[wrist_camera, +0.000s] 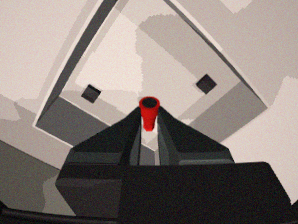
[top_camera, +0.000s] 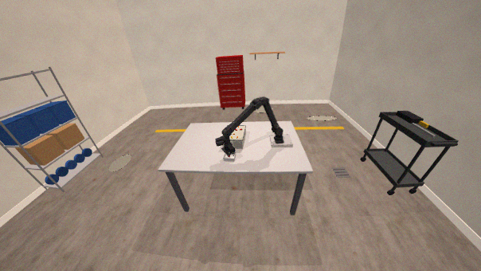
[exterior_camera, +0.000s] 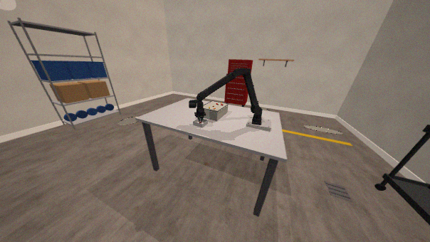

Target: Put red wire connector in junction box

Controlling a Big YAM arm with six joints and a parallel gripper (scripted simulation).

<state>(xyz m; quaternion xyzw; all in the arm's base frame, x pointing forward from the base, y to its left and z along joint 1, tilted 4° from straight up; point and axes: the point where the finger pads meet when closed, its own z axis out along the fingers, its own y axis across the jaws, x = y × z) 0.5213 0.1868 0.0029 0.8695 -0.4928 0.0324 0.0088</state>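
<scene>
Item 1: my black parallel gripper (wrist_camera: 149, 137), pointing down over the near-left part of the white rectangular table (top_camera: 199, 159). My fingers are drawn narrow and clamped on Item 2.

Item 2: one small red cone-shaped wire connector (wrist_camera: 149, 112), pinched between my fingertips, its open round end facing away from my wrist. It hangs above the open interior of Item 3; whether it touches the floor of the box I cannot tell.

Item 3: shallow square steel junction box (wrist_camera: 100, 56), grey walls, pale floor with two small dark square marks. It sits on the table directly beneath my gripper, just in front of Item 4.

Item 4: grey rectangular tool case (exterior_camera: 218, 113), its flat lid (top_camera: 240, 129) carrying small red and yellow pieces, too small to tell apart further.

Item 5: my black jointed arm (exterior_camera: 228, 76), arching from a pale base plate (top_camera: 289, 145) on the far-right part of the table.

Item 6, surroundings: red drawer cabinet (top_camera: 230, 81) at the back wall; metal shelf rack (exterior_camera: 25, 43) with blue and brown boxes; black wheeled cart (top_camera: 438, 140) at one side.
</scene>
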